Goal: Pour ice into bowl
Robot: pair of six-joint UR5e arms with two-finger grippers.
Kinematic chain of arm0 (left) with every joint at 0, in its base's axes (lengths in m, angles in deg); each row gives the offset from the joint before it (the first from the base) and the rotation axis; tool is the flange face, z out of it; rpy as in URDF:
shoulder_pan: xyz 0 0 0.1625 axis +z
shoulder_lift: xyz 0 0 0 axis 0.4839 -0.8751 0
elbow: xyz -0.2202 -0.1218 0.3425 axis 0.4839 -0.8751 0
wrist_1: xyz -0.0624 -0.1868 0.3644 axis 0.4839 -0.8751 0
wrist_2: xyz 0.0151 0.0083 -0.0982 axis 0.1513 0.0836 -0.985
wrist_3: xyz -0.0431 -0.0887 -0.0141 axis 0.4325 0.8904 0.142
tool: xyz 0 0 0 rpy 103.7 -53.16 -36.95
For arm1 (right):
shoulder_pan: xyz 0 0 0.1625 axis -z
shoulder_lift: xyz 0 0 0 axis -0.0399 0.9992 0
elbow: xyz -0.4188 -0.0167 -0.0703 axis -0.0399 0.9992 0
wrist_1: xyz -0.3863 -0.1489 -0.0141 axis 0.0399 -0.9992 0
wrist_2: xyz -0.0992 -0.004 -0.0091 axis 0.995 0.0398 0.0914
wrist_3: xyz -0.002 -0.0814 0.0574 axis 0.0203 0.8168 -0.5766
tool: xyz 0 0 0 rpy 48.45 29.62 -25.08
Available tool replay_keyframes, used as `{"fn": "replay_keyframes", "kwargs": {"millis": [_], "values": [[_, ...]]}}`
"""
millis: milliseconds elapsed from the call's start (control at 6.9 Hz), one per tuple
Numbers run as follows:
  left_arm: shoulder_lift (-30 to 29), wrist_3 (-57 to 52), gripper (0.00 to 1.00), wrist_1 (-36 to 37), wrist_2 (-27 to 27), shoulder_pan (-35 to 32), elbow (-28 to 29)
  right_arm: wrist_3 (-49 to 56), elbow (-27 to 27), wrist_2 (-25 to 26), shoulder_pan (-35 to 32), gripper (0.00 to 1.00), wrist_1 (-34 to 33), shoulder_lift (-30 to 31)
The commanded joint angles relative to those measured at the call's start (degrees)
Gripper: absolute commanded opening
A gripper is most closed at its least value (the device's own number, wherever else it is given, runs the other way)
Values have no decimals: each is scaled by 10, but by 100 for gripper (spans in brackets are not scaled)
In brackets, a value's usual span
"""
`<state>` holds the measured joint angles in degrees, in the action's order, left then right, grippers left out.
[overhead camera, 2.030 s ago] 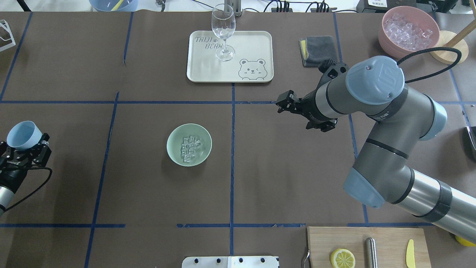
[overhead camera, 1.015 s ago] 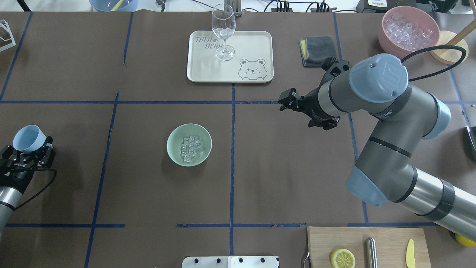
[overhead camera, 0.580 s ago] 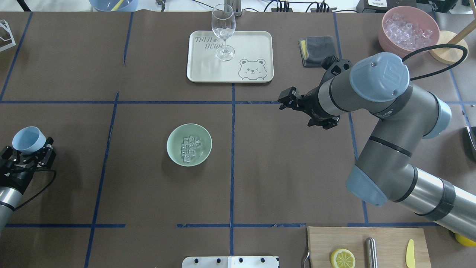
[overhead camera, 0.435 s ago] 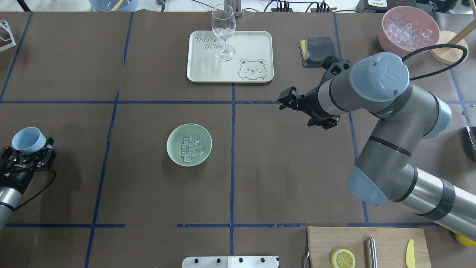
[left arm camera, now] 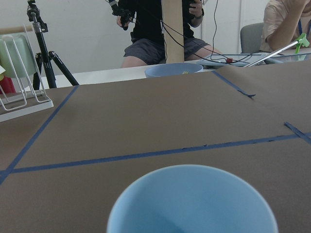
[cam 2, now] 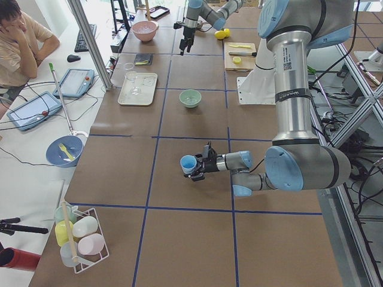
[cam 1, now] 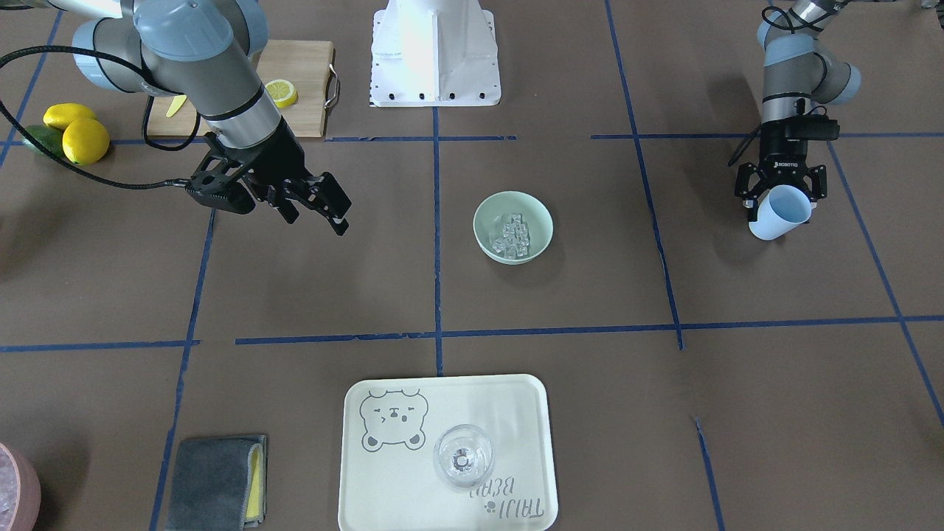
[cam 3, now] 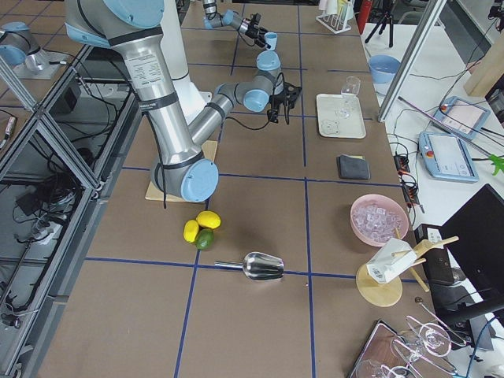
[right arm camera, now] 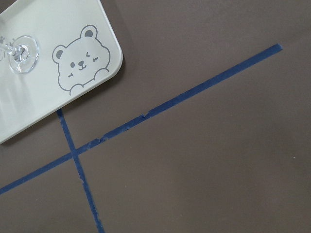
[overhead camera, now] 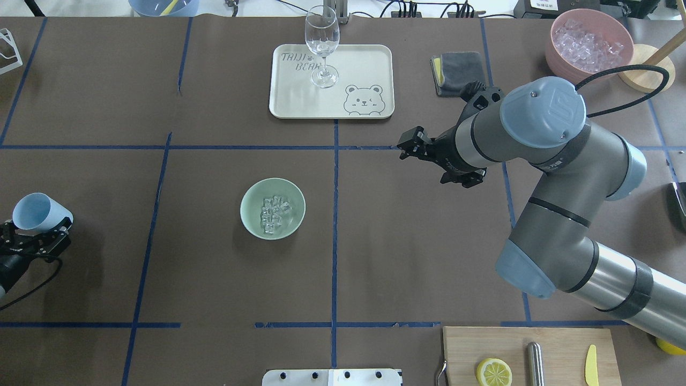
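The mint-green bowl (overhead camera: 247,199) stands left of the table's middle with several clear ice cubes (overhead camera: 273,213) in it; it also shows in the front view (cam 1: 490,214). My left gripper (overhead camera: 33,236) is open around a pale blue cup (overhead camera: 32,211) at the table's left edge, far from the bowl. The cup is upright, and no ice shows in the part of its inside that the left wrist view (left arm camera: 192,201) takes in. My right gripper (overhead camera: 408,148) is open and empty, hovering right of the bowl, near the tray's corner.
A cream bear tray (overhead camera: 364,64) at the back holds a wine glass (overhead camera: 321,45). A grey cloth (overhead camera: 458,72) and a pink container of ice (overhead camera: 589,45) stand back right. A cutting board (overhead camera: 557,348) with a lemon slice lies front right.
My left gripper has lowered the blue cup, set it upright and opened around it. The right arm has barely shifted. Bowl and ice are unmoved.
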<state>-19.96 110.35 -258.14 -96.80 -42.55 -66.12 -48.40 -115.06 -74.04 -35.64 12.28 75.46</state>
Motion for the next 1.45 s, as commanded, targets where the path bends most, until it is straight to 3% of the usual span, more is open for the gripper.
{"fn": "replay_keyframes", "kwargs": {"millis": [0, 145, 435, 725, 1015, 1160, 1305], "values": [[65, -54, 100, -7, -101, 3, -85, -3, -1, 0, 2, 100, 0, -4], [93, -75, 100, -7, -138, 2, -102, -3, 2, 0, 3, 100, 1, -5], [139, -148, 100, -7, -276, -5, -123, -4, -2, 0, 7, 100, 1, -14], [190, -201, 100, -6, -356, -54, -151, -3, -2, 0, 35, 100, 2, -26], [179, -309, 100, 1, -502, -195, -147, -2, 2, 1, 72, 100, 1, -45], [156, -360, 100, 34, -562, -263, -147, 0, 11, 24, 101, 100, 1, -53], [115, -403, 100, 94, -621, -345, -148, 0, 25, 85, 133, 100, 0, -74]]}}
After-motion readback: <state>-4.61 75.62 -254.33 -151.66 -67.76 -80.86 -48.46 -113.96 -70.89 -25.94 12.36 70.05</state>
